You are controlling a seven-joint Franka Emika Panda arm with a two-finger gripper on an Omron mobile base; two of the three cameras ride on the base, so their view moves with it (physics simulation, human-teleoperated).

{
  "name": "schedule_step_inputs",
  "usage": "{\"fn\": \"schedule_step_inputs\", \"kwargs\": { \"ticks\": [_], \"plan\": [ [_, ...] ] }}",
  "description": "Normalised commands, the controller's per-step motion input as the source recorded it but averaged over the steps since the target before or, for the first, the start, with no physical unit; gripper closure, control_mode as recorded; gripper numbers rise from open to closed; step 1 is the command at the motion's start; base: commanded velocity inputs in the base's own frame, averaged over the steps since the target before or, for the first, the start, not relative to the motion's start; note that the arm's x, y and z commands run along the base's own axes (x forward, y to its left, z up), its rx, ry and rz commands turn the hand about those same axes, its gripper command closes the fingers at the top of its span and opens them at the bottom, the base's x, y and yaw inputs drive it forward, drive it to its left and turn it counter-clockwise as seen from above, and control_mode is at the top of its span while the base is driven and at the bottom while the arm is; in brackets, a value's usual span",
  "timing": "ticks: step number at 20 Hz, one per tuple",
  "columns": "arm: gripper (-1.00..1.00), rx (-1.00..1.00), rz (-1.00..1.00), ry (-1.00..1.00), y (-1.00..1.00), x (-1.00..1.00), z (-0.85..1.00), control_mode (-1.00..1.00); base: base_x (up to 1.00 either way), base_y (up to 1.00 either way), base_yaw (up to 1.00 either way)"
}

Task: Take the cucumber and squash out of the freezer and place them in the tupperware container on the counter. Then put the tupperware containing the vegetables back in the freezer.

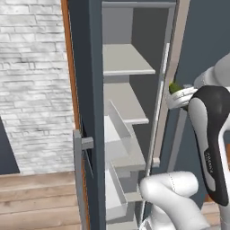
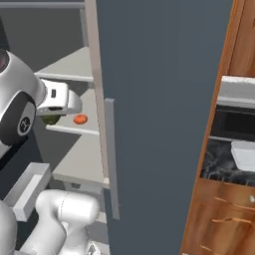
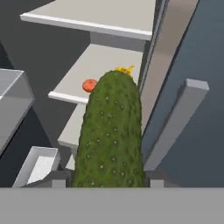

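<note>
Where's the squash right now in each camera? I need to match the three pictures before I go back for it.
Left base view: I can't make it out; the open freezer shelves look bare from this side.
Right base view: the squash lies on a middle shelf, just right of the gripper.
Hand view: the squash sits on the shelf, left of the cucumber tip.
Shared landmark: the grey bar handle on the freezer door.
</note>
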Motion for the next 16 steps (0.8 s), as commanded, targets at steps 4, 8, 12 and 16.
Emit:
{"fn": "schedule_step_inputs", "kwargs": {
  "ticks": [4,8,12,16],
  "plan": [
    [1.0,0.0,0.0,0.0,0.0,0.0,0.0,1.0,-0.65,-0.66,-0.1],
    [1.0,0.0,0.0,0.0,0.0,0.0,0.0,1.0,0.0,-0.88,-0.12],
    [1.0,0.0,0.0,0.0,0.0,0.0,0.0,1.0,0.08,-1.0,-0.17],
    [1.0,0.0,0.0,0.0,0.0,0.0,0.0,1.0,0.38,-1.0,-0.18]
  ]
}}
